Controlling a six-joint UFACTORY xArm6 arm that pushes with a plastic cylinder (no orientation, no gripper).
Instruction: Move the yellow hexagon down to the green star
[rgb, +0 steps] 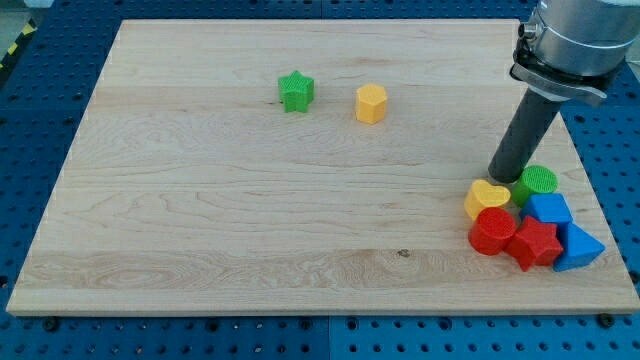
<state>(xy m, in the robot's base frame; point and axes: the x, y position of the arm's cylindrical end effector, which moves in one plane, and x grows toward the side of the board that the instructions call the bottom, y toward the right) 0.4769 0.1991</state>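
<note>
End effector: bare rod, no jaws, so nothing is grasped or clenched; my tip rests on the worktop at the view's right, pushing nothing as far as I can tell.

Around the tip: just beside a cluster of blocks. Yellow heart just below the tip, green cylinder at its right, both very near, contact uncertain. Below these: red cylinder, red star, blue pentagon-like block, blue triangle, packed touching one another.

Task blocks: yellow hexagon sits in the upper middle of the worktop, well apart from the tip. Green star lies near it on the view's left, a clear gap between, roughly level with it.

Judgement: approach step not yet begun; hexagon untouched. Next move calls for lifting clear of the cluster without dragging it, travelling to the hexagon's right side, then pushing leftward toward the star. Risk: an off-centre push slides the hexagon past the star.
</note>
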